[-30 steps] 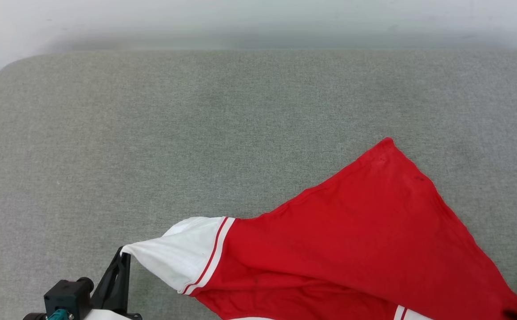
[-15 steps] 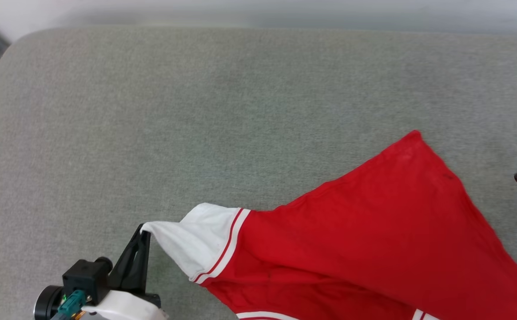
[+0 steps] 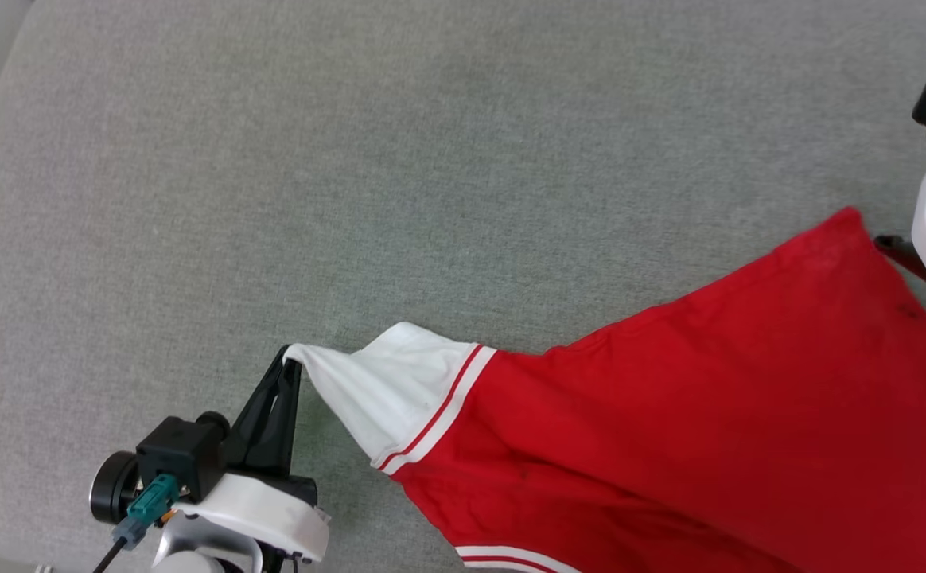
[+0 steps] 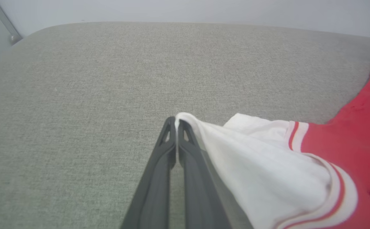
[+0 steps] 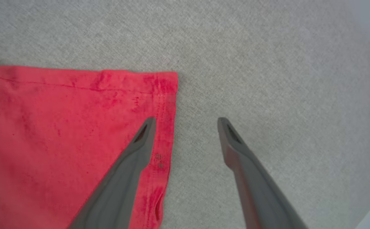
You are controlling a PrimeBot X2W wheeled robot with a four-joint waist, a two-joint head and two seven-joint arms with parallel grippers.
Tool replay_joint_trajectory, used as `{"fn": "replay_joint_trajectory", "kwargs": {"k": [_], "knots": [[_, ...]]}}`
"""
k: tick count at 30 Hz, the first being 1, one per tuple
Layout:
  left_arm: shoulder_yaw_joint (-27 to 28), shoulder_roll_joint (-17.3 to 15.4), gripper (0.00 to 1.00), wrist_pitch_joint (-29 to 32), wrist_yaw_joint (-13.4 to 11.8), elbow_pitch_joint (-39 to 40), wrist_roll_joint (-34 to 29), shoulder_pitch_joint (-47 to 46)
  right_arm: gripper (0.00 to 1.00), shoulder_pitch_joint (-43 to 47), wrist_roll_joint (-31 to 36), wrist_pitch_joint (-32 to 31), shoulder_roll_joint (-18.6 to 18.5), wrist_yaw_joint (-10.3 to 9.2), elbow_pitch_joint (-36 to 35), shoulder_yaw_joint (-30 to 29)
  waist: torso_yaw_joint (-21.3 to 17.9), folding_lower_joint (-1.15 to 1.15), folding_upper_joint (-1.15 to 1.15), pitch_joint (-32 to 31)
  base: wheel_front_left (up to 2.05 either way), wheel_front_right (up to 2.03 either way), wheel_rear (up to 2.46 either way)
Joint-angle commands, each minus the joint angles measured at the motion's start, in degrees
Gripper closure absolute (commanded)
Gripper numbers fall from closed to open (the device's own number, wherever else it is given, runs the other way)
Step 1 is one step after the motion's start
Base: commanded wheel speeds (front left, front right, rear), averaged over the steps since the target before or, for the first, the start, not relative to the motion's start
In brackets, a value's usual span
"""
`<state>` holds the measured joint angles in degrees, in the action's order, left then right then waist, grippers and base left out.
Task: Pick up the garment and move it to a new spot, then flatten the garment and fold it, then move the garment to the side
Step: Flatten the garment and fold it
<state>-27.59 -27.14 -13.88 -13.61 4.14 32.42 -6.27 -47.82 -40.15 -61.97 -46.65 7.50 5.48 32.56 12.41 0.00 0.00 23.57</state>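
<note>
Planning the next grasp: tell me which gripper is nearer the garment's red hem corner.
Right. The right gripper hangs open right at the hem corner; the left gripper is shut on the white sleeve, far across the garment.

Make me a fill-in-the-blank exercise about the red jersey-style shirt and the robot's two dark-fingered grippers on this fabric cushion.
1. The left gripper, with its two long dark fingers, is shut on the tip of the ____ sleeve of the red jersey-style shirt.
2. The right gripper hovers with its jaws ____, straddling the shirt's hemmed edge.
3. The shirt lies on a ____ woven fabric surface.
Missing words: white; open; grey.
</note>
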Motion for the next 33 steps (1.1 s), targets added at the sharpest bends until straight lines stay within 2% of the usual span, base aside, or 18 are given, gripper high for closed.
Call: {"fn": "replay_joint_trajectory", "kwargs": {"k": [1,7,12,13,14,19,26,33], "knots": [[-0.1,0.2,1.00,-0.4,0.3,-0.1,-0.4,-1.0,0.00,-1.4,0.4,0.6,0.6,-0.02,1.2,1.2,1.1,0.00,0.00,1.6,0.00,0.00,0.00],[-0.3,1.1,1.00,-0.6,0.9,-0.8,-0.6,-2.8,0.00,-4.7,-0.9,3.8,2.7,-0.02,7.8,6.2,1.9,0.00,0.00,4.1,0.00,0.00,0.00],[-0.5,1.7,1.00,-0.8,1.4,-1.8,-0.8,-3.6,0.00,-2.1,-2.9,5.6,3.0,0.00,11.8,13.3,1.9,0.00,0.00,4.3,0.00,0.00,0.00],[-0.5,1.7,1.00,-0.8,1.4,-2.0,-0.8,-3.5,0.70,-2.1,-3.2,6.7,3.1,0.00,12.1,13.8,1.8,0.00,0.00,4.0,0.00,0.00,0.00],[-0.4,1.6,1.00,-0.8,1.4,-2.2,-0.8,-3.4,1.00,-2.5,-3.7,8.0,3.3,0.00,12.4,14.1,1.6,0.00,0.00,3.7,0.00,0.00,0.00],[0.5,2.1,1.00,-1.0,1.1,-3.1,-0.2,-3.3,1.00,-6.1,-4.8,16.0,3.2,-0.02,12.8,14.4,0.0,0.00,0.00,0.4,0.00,0.00,0.00],[2.7,0.6,1.00,-1.1,0.8,-3.1,-1.5,-6.2,1.00,-8.6,-6.1,27.2,2.0,-0.02,12.2,14.9,-2.6,0.00,0.00,-5.5,0.00,0.00,0.00],[4.6,-1.7,1.00,0.9,1.4,-0.8,-3.0,-14.6,1.00,-11.2,-5.4,36.0,2.8,-0.03,13.4,13.3,-6.0,0.00,0.00,-9.4,0.00,0.00,0.00]]}}
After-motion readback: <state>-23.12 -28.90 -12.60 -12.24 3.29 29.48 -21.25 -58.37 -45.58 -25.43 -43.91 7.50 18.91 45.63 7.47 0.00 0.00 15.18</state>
